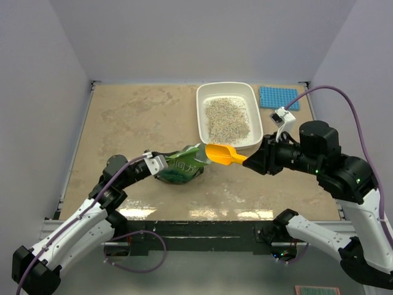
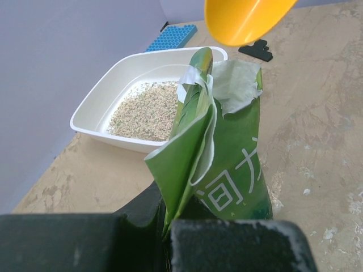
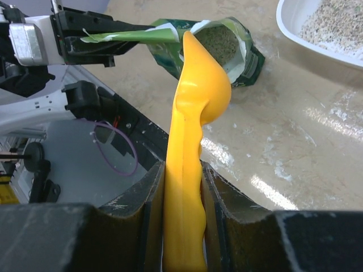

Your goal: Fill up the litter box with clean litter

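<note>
Counting one litter box [image 1: 200,117], scoop [image 1: 220,153], bag [image 1: 181,167].

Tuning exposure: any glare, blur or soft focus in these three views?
Top view: sharp overall, with a bright glare band along the near edge of the table. Left wrist: the scoop at top and its own jaws at bottom are soft; the bag and litter box are sharp. Right wrist: glare streaks on the table right of the scoop; jaws dark.
</note>
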Controlling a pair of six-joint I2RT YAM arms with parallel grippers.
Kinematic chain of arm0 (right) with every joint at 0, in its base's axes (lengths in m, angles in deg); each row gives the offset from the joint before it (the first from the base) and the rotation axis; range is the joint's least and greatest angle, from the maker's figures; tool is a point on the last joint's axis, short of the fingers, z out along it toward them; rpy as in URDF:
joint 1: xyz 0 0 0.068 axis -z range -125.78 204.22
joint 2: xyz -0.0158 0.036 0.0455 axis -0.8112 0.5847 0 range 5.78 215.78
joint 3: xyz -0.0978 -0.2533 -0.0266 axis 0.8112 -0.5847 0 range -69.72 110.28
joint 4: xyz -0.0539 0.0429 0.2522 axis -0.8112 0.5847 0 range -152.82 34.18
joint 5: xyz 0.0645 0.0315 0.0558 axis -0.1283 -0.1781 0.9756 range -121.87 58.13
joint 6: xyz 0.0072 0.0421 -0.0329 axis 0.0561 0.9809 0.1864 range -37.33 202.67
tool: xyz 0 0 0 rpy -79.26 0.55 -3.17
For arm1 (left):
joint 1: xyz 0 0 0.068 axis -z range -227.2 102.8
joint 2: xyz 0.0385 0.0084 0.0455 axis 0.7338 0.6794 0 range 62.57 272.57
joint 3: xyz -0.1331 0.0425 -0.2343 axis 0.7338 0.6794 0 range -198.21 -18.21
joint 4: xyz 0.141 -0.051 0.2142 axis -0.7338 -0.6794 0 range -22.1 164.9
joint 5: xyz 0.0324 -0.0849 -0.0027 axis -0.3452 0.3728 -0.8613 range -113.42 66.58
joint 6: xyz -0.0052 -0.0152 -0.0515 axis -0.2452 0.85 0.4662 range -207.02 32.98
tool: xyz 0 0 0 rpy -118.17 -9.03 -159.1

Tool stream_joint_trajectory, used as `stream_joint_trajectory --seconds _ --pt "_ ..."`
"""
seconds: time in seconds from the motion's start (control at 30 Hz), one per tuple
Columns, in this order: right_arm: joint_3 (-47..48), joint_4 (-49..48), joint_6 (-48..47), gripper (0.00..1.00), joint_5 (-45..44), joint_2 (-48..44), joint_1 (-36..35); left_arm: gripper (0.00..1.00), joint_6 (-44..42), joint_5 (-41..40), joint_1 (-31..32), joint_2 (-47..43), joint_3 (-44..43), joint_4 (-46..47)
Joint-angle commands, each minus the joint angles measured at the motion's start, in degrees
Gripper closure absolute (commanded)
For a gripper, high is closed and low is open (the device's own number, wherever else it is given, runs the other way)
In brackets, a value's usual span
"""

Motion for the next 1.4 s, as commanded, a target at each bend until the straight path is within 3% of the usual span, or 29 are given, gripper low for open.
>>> stream_joint_trajectory --seconds 0.0,0.37,0.97,1.17,1.3,1.37 --pt "-2.0 -2.5 0.6 1.0 2.4 2.0 0.0 1.0 1.3 1.7 0.1 -1.0 -1.5 2.6" --pt "-4.8 -7.1 -2.0 1.0 3.5 10.6 0.0 1.0 1.7 3.0 1.9 -1.1 -1.1 2.9" --pt "-3.4 -8.5 -6.4 1.0 11.3 30.1 -0.2 1.0 -4.3 6.5 10.7 -1.7 -2.0 -3.9" --pt "-11.3 -18.4 -5.7 1.0 14.3 34.6 -0.2 1.0 -4.1 7.0 11.3 -1.3 -2.1 -3.9" --pt "-15.0 -25.2 -6.4 1.0 19.7 38.5 -0.4 1.0 -4.2 6.9 11.4 -1.4 -2.1 -3.9" --pt "-17.3 -29.3 -7.2 1.0 27.2 40.6 -0.2 1.0 -4.2 6.9 11.5 -1.6 -2.0 -4.0"
